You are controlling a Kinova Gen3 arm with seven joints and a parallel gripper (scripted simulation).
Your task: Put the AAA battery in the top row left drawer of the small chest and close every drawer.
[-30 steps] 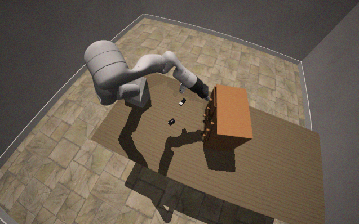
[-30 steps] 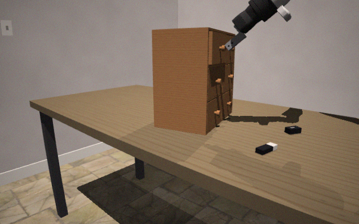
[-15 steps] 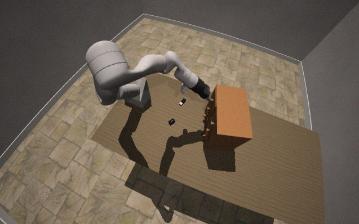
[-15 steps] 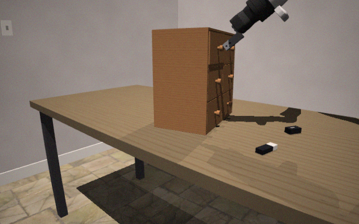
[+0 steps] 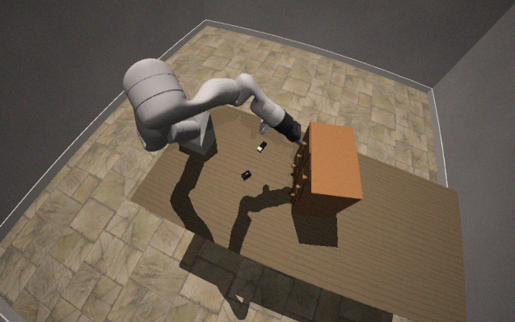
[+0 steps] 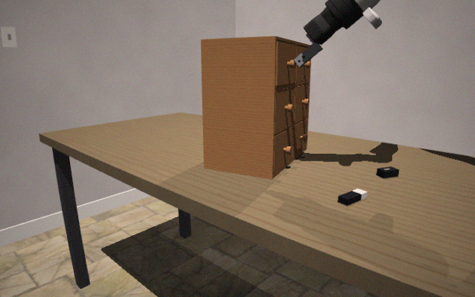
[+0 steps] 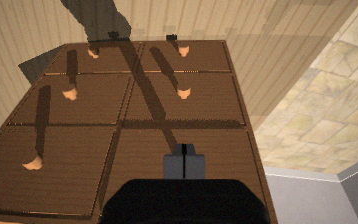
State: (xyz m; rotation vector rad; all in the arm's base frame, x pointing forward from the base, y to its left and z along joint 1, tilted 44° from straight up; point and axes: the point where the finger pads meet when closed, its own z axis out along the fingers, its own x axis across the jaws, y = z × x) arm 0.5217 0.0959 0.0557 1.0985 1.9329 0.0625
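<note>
The gripper [image 5: 301,142] [image 6: 298,63] [image 7: 184,155] is closed, fingertips together with nothing between them, at the upper-left drawer [image 6: 284,76] [image 7: 220,155] of the chest [image 5: 333,158] [image 6: 238,104] [image 7: 125,102]. The exterior view shows that drawer's knob [image 6: 291,63] beside the fingertips; the wrist view hides it behind them. Whether they touch is unclear. All six fronts look pushed in. Top and exterior views, unlike the wrist's, show a black-and-white eraser [image 5: 262,146] [image 6: 352,197] and small black box [image 5: 246,175] [image 6: 388,172] before the chest. The AAA battery's whereabouts cannot be told.
</note>
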